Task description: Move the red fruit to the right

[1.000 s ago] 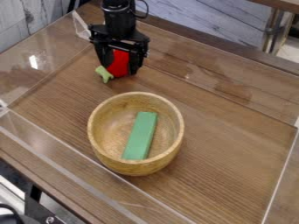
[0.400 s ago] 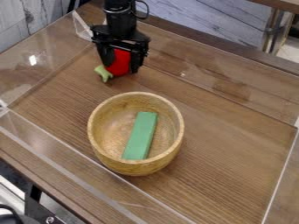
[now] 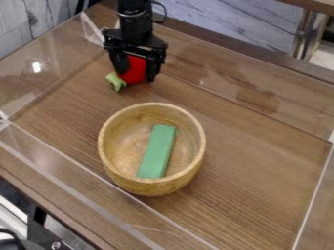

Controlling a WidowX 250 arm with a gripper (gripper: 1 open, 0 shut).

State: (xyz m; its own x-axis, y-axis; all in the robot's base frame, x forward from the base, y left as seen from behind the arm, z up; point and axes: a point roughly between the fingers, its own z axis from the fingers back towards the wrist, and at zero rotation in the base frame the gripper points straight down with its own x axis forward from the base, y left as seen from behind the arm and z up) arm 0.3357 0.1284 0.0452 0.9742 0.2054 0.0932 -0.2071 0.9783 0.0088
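The red fruit [image 3: 132,68] lies on the wooden table at the upper left, its pale green stem [image 3: 116,83] poking out to the lower left. My black gripper [image 3: 135,68] points straight down over it, open, with one finger on each side of the fruit. The fingers straddle the fruit and do not squeeze it. Part of the fruit is hidden behind the fingers.
A round wooden bowl [image 3: 116,167] holding a flat green block [image 3: 159,150] stands in the middle of the table. Clear plastic walls [image 3: 53,132] run around the table. Bare wood [image 3: 255,93] lies to the right of the gripper.
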